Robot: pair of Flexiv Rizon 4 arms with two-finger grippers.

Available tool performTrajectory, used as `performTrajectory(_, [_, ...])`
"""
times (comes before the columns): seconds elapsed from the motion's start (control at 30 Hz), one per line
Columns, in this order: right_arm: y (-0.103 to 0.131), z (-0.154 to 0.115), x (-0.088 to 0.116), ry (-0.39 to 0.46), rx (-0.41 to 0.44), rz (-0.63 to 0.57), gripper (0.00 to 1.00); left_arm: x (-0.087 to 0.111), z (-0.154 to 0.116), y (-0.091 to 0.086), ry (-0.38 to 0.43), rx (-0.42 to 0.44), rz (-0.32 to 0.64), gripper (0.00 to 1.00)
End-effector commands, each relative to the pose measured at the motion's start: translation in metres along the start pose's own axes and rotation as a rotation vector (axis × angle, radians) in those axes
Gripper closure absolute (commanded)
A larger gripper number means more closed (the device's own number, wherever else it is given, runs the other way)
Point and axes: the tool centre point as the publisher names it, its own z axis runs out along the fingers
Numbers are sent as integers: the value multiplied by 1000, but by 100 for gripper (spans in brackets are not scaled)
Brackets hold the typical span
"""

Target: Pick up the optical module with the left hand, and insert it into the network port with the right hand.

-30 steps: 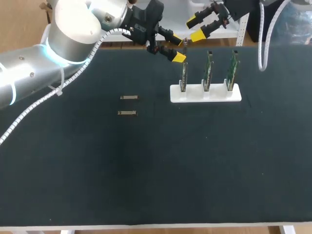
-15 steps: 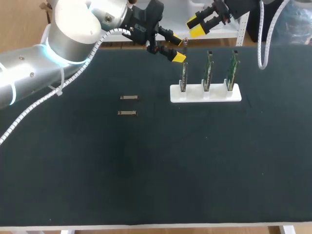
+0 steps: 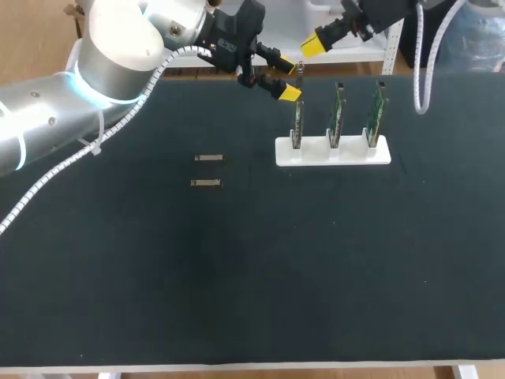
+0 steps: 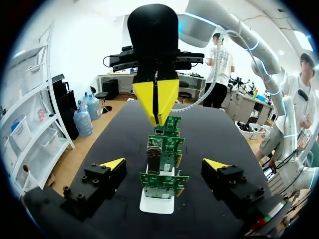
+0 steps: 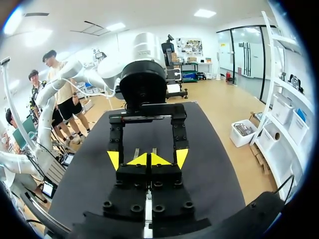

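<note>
One grey optical module (image 3: 299, 71) (image 4: 155, 158) stands upright in the port on top of the leftmost green board (image 3: 298, 125). My left gripper (image 3: 288, 80) (image 4: 165, 163) is level with it, open, its yellow tips wide on either side and not touching it. My right gripper (image 3: 312, 47) (image 4: 157, 104) (image 5: 148, 159) hangs just above and behind the module, shut, with nothing visible between its tips. Two more modules (image 3: 209, 158) (image 3: 206, 183) lie flat on the dark mat to the left.
A white stand (image 3: 331, 151) (image 4: 156, 203) holds three upright green boards in a row; the middle board (image 3: 337, 114) and the right one (image 3: 378, 114) carry no module. The black mat (image 3: 252, 268) covers the table in front.
My right gripper has gone from wide open to shut and has stayed at the same height. The left arm and the module in the board have not moved.
</note>
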Motion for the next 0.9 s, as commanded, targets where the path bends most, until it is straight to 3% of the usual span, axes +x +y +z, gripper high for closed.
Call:
performTrajectory(0.03, [-9,1,-1,3,-311,-2,100,0,0,0,1,-1,1,0])
performTrajectory(0.9, [-15,12,9,27,-334,15,100,0,0,0,1,-1,1,0])
